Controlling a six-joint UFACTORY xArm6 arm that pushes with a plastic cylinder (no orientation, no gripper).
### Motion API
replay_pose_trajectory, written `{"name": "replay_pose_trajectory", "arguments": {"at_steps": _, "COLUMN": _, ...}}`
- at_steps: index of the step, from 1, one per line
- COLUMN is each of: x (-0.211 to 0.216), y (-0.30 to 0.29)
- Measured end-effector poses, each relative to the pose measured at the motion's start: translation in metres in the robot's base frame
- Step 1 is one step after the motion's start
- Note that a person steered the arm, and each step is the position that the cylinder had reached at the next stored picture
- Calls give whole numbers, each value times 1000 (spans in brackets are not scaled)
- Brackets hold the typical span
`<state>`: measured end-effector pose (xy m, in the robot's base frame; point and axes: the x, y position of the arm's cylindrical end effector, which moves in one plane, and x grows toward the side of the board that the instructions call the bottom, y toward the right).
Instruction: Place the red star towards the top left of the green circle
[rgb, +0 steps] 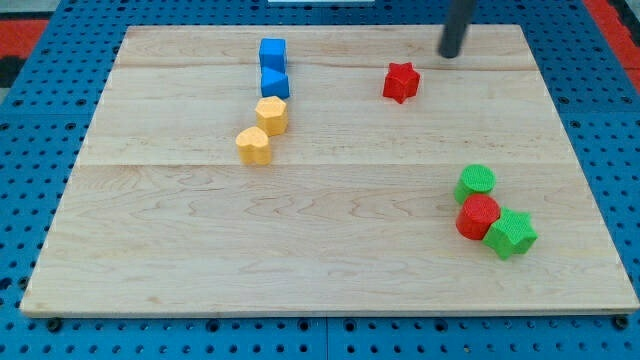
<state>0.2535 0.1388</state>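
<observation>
Wooden board (330, 270): red star (401, 82) just lower-left of my tip (450, 54).

My tip (451, 54) is hovering near the view's top, just up and right of the red star (401, 82). The green circle (476, 183) is sitting well apart at lower right, touching a red cylinder (477, 216) that is touching a green star (511, 233). A blue cube, a blue triangle and two yellow blocks (262, 131) are lining up at upper left on the wooden board (300, 250).
</observation>
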Motion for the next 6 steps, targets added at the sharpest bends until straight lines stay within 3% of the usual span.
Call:
{"name": "replay_pose_trajectory", "arguments": {"at_steps": 1, "x": 27, "y": -52}}
{"name": "replay_pose_trajectory", "arguments": {"at_steps": 3, "x": 74, "y": -40}}
{"name": "replay_pose_trajectory", "arguments": {"at_steps": 4, "x": 52, "y": -32}}
{"name": "replay_pose_trajectory", "arguments": {"at_steps": 5, "x": 124, "y": -20}}
{"name": "replay_pose_trajectory", "arguments": {"at_steps": 6, "x": 152, "y": -14}}
